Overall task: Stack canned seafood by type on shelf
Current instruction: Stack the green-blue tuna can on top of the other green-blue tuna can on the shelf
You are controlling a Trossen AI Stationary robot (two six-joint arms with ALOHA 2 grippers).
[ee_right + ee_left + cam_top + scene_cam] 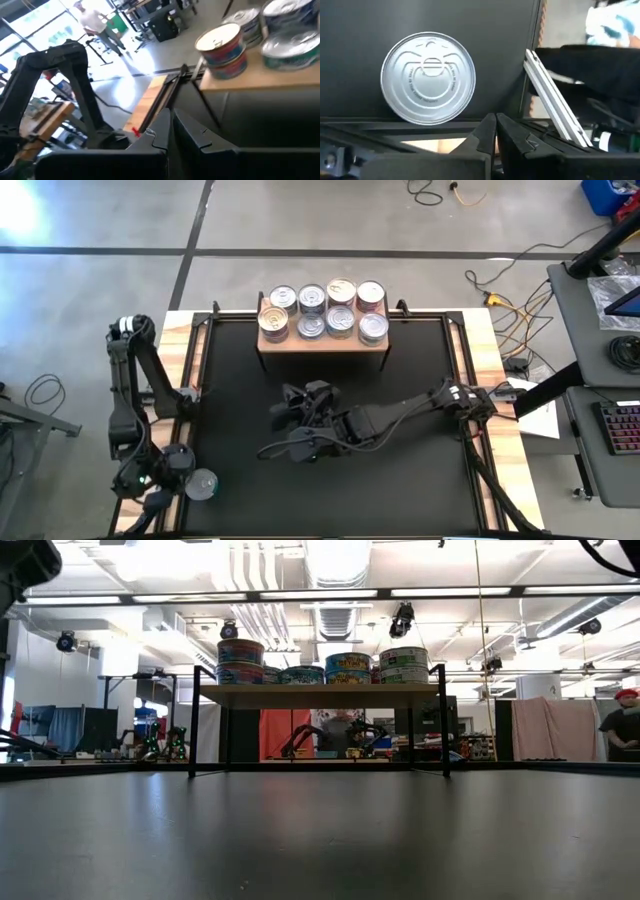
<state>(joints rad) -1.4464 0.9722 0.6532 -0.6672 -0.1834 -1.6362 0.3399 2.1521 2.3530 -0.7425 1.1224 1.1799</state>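
Evidently one silver-lidded tin (201,484) lay off the shelf (322,345), beside the left tool (160,502); both tools, right tool (290,420) included, were pressed together, so a descent would knock it away.

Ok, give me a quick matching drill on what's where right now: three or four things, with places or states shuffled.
Things:
1. lone silver can
2. red-labelled gold-lidded stack
3. right gripper
4. left gripper

Places or states:
A. shut, over the middle of the black mat
B. left end of the shelf
C. on the mat's near left corner
D. shut, beside the lone can

Pairs: 1-C, 2-B, 3-A, 4-D
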